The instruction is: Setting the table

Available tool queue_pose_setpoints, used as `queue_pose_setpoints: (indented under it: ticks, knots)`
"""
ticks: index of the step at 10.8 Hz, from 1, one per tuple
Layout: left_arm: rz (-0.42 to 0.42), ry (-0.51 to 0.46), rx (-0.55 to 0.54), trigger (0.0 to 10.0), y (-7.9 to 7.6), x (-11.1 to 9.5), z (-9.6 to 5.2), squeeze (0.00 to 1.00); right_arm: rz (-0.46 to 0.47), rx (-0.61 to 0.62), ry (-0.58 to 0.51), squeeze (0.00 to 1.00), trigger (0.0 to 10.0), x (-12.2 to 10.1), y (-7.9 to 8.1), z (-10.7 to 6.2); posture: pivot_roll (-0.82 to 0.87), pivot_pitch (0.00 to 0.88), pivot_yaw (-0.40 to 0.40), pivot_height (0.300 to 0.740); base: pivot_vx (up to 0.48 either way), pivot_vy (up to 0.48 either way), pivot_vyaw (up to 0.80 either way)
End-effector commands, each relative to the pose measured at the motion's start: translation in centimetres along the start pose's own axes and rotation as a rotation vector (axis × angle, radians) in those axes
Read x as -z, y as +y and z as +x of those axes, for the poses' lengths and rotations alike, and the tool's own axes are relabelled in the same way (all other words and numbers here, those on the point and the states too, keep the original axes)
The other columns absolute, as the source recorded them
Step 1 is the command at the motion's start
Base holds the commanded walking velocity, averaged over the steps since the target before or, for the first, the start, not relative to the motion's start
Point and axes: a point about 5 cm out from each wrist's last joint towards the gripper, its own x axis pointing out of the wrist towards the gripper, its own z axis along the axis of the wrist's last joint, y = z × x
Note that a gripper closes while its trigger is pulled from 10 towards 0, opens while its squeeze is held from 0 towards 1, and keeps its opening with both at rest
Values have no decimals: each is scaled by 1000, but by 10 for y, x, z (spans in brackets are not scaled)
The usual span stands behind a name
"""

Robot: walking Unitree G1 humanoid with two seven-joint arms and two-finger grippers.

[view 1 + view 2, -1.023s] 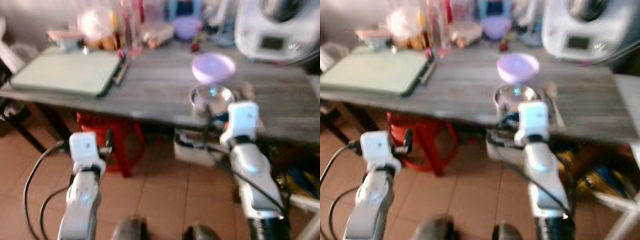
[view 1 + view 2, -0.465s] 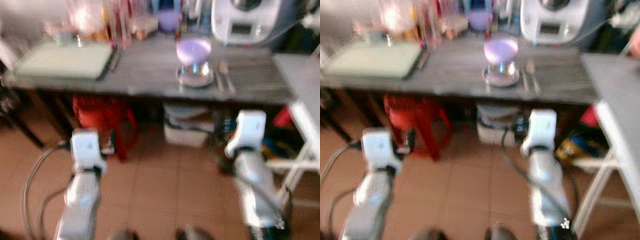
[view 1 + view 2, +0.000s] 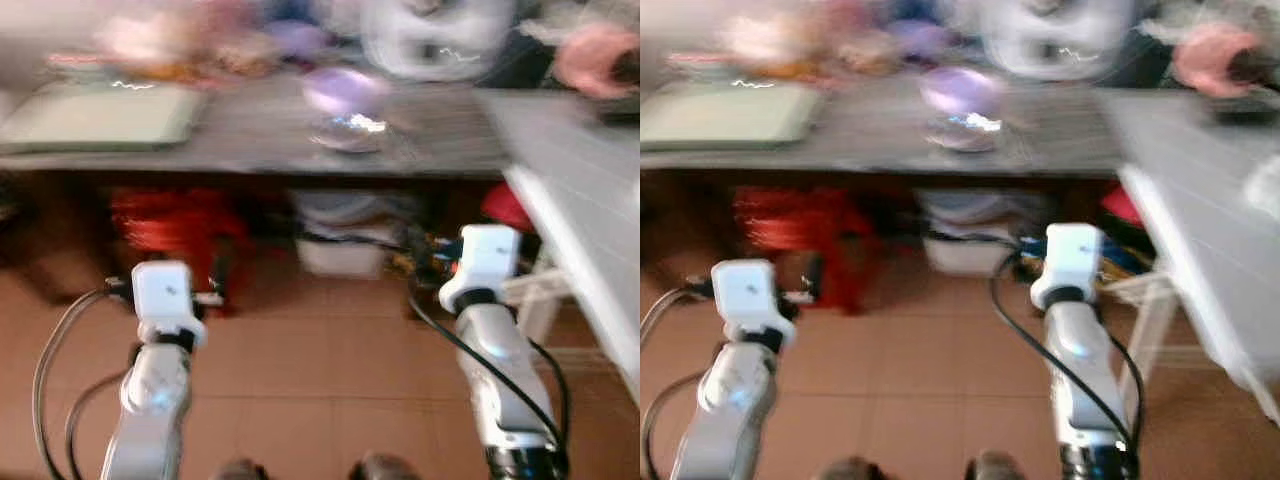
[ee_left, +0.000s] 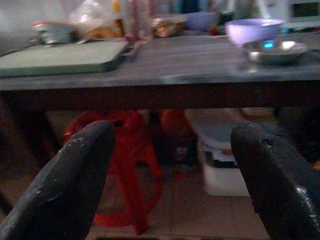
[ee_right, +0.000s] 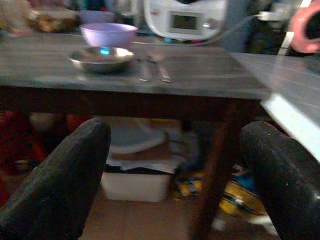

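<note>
Terracotta tile floor point(image 3: 320, 400), long grey wood-grain counter point(image 5: 200, 75) across the back, cluttered w/ blurred jars and bags along the far edge. On the counter: lilac plastic bowl point(image 5: 109, 34) just behind a shallow steel dish point(image 5: 100, 58); two metal utensils point(image 5: 152, 67), prob. spoons, lying just beside the dish. White kitchen appliance w/ small display point(image 5: 185, 20) behind them. Pale green flat board point(image 4: 65, 56) toward the left end. Beneath: red plastic stool point(image 4: 125, 155), white storage box point(image 5: 135, 175). Second, lighter grey table point(image 3: 580, 190) at the right, w/ a round pink object at its far end.

Risks, as judged: head views badly smeared, so prob. mid-walk or mid-turn; depth to the counter edge hard to read, and reaching now likely to miss or knock the bowl. Right arm near the light table's leg and cables underneath, so a clip or snag possible on approach. Pink object close to the appliance end; collision possible if swinging that way. Dish smooth and low-rimmed, likely to slip from a two-finger pinch.

Left gripper point(image 4: 170, 175): spread wide, nothing between the fingers point(image 4: 75, 185), touching nothing, held just above counter height in front of the counter's edge. Right gripper point(image 5: 175, 170): likewise wide apart, empty, pointed forward just above counter height, in front of the dish and utensils, well short of them.
</note>
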Motion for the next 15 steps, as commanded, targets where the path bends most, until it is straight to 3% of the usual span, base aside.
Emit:
queue_pose_setpoints:
  ticks: [1,9,12,15]
  knots:
    - [-8,3,9,10000,-3,0,-1,0,-1,-1,-16,0,10000,-5,-2,2,-23,57,36,740,0,-480,0]
    - [2,2,27,10000,-4,-2,0,0,-12,-23,-48,0,10000,-12,3,9,-14,63,42,740,0,-480,0]
    - [27,3,35,10000,-4,-1,0,0,-17,-25,-61,0,10000,-14,3,11,-15,65,44,740,0,-151,0]
    - [28,-1,44,10000,-4,-2,1,0,-26,-40,-74,0,10000,-16,6,12,-14,70,44,740,354,-319,0]
